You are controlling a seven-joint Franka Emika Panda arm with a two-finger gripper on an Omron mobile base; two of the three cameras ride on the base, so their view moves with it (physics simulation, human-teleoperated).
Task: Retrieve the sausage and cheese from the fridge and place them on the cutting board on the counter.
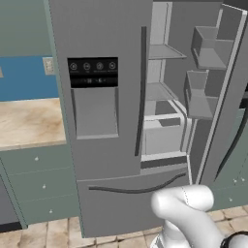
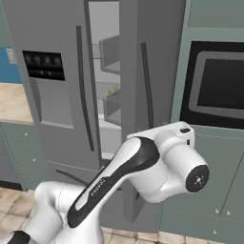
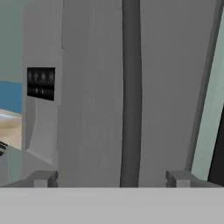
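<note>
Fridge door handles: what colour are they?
Dark grey, nearly black, against the lighter grey fridge; the handle shows best in the hand view.

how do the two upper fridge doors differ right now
The left door is shut and flat to the front; the right door is swung open, showing its inner bins. The left door carries the black dispenser panel; the right door's outer face is plain. Both are grey with dark vertical bar handles.
</note>
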